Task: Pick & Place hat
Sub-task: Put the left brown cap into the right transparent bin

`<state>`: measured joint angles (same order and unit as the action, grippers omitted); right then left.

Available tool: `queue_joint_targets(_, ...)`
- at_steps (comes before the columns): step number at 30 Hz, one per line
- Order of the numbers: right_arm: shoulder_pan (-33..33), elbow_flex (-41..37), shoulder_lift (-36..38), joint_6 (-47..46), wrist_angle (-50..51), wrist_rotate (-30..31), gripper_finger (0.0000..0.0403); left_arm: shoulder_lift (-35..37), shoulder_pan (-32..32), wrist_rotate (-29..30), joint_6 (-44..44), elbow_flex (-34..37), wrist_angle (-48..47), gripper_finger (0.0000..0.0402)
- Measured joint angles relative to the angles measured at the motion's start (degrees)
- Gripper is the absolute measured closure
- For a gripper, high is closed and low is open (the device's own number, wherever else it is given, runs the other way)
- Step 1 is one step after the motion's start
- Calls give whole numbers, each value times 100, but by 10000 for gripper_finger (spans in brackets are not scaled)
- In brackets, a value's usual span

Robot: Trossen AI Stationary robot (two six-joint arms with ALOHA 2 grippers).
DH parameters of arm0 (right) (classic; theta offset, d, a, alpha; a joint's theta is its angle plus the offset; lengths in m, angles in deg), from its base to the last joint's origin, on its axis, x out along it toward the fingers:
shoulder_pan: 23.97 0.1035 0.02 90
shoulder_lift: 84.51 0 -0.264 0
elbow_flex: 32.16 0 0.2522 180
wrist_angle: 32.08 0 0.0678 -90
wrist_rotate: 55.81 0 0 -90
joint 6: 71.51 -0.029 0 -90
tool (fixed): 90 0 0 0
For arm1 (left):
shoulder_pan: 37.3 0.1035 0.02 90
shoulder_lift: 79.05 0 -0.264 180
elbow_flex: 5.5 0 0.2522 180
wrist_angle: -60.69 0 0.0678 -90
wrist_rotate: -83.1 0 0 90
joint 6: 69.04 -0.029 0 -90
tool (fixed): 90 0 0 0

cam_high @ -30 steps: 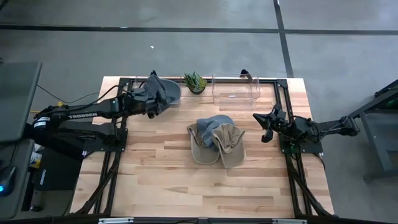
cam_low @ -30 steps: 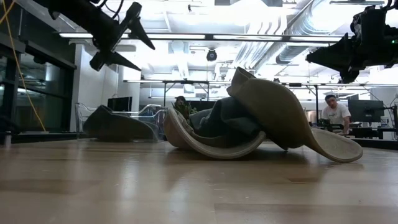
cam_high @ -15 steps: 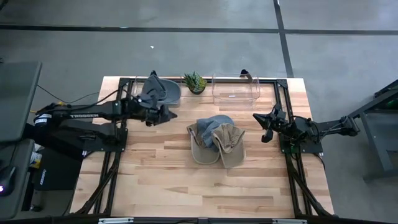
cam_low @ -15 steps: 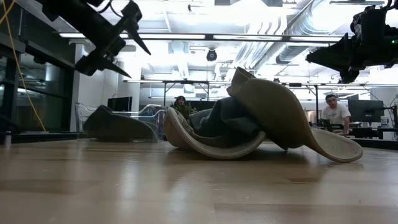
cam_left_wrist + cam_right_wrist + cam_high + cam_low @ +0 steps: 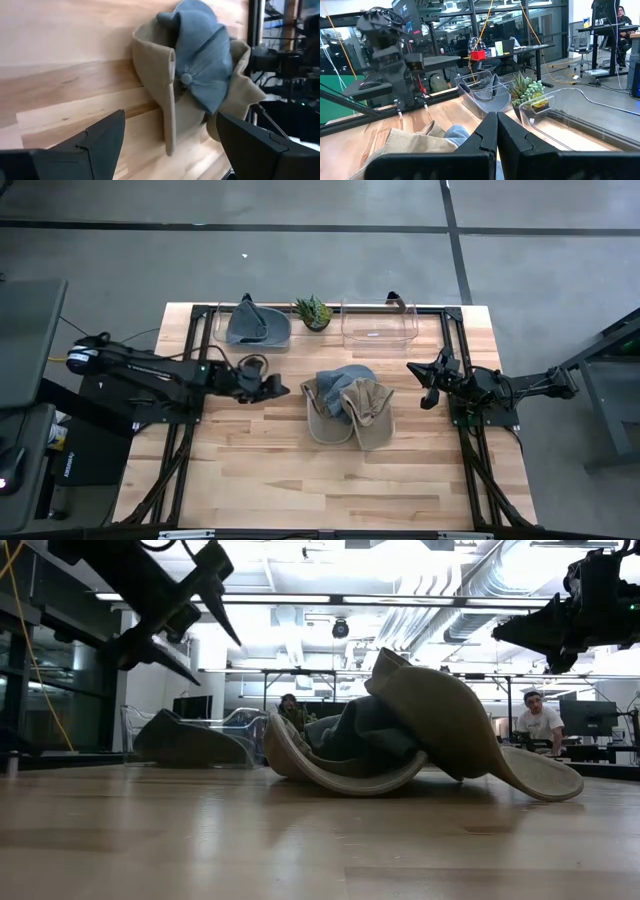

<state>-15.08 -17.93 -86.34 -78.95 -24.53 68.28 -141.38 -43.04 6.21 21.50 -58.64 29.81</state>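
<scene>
The pile of hats lies in the middle of the table. The left gripper hangs just beside it, fingers wide apart and holding nothing. I think it is about to grab the next hat, so it must go lower and pinch a brim. The right gripper waits with fingers shut. At the back, one grey hat sits in a clear bin.
</scene>
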Motion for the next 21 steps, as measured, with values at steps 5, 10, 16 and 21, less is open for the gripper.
queue_joint_targets(5,-2,0,0,0,-2,2,402,-436,-265,96,413,0,203,104)
queue_joint_targets(10,-2,-1,0,0,-2,1,402,-860,-332,82,593,-2,846,104)
queue_joint_targets(16,-1,0,0,0,0,2,402,-1285,-327,303,1262,-1,1426,104)
queue_joint_targets(21,-2,0,0,0,0,2,402,-1642,-272,544,1916,-4,1431,104)
